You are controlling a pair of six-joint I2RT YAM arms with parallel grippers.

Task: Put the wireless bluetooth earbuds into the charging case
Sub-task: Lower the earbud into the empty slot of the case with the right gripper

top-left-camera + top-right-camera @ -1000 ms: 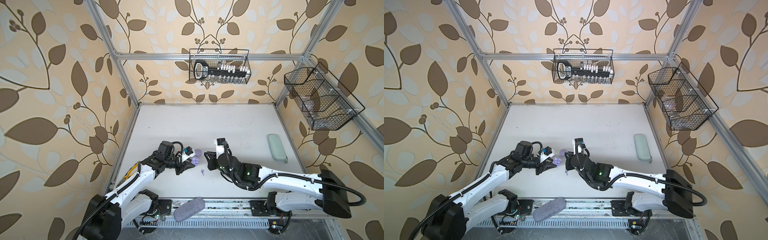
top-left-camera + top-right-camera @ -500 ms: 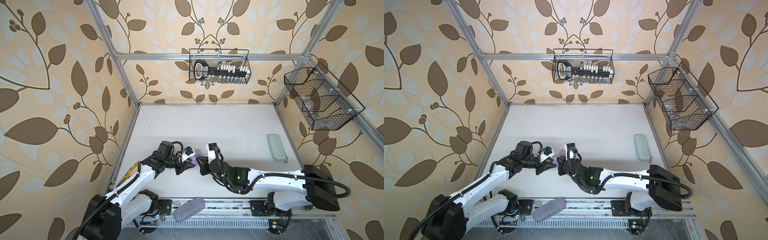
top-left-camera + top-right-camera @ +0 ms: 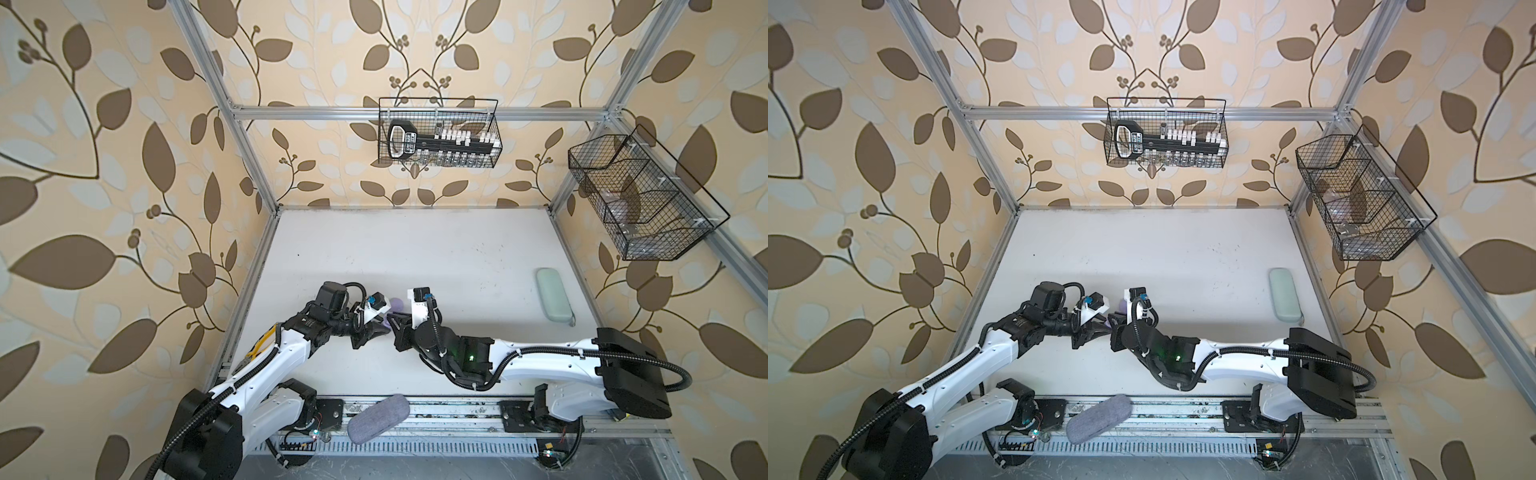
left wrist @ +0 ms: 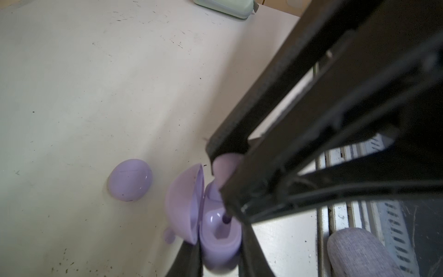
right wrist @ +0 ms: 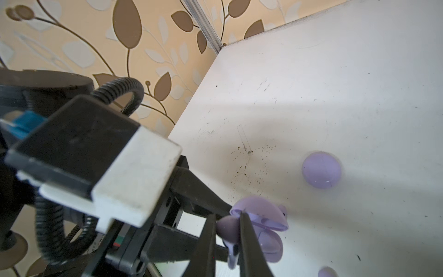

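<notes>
**Earbuds:** pale lavender, glossy plastic, rounded head on a short stem. I counted two.
- One earbud (image 5: pixel 226 231) was pinched by its head between the black fingers of my right gripper (image 5: pixel 227 221). Its stem pointed into a slot of the open case (image 4: pixel 219 242). I could not tell how deep it sat.
- One loose earbud (image 4: pixel 169 236) lay on the table (image 4: pixel 96 84), just beside that case's lid (image 4: pixel 183 203).

**Round cases:** lavender, smooth. I counted two.
- The open case was clamped at its base in my left gripper (image 3: pixel 376 330), with its domed lid swung up.
- The closed case (image 4: pixel 130 179) rested near it, apart.

**Long cases:** rounded oblongs. I counted two.
- The green case (image 3: pixel 552 295) was smooth and lay near the table's right edge.
- The grey case (image 3: pixel 378 417) looked fabric-covered and lay on the front rail.

**Baskets:** black wire. I counted two.
- One basket (image 3: pixel 438 133) hung on the back frame.
- A side basket (image 3: pixel 640 199) hung at the right.

**Table:** white, matte, scuffed and speckled.
</notes>
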